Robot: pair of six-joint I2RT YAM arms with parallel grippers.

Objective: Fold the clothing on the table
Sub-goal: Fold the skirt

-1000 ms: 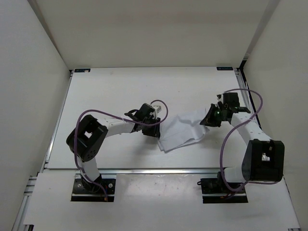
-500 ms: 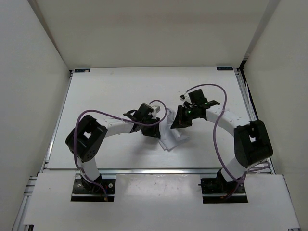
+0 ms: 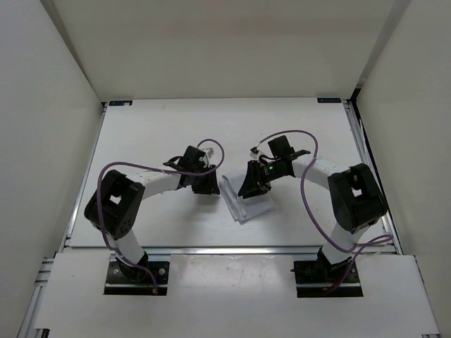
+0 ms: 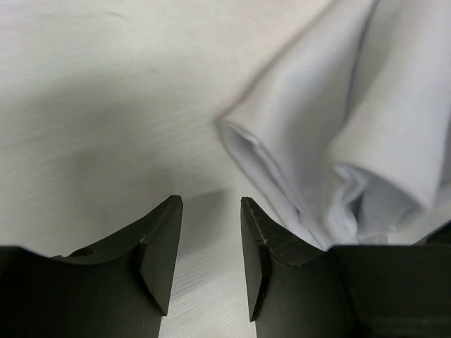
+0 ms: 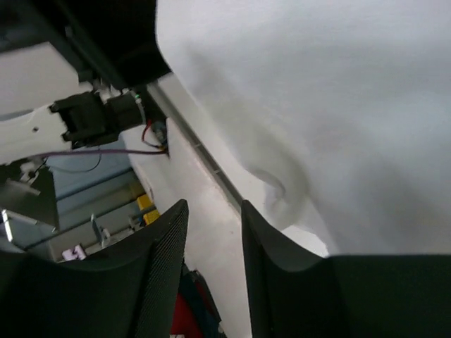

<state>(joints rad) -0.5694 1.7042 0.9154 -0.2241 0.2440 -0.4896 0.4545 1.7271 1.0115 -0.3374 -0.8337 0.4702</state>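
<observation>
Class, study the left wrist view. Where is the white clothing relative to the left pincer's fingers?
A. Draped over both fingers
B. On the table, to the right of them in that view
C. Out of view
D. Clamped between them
B: the clothing lies bunched on the table to the right of the left pincer, whose jaws stand apart with only bare table showing between them.

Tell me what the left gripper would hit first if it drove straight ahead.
Probably the bare table, which the open left gripper tilts down toward. The folded edge of the clothing lies just beside that line, so it might get brushed; depth is unclear.
</observation>
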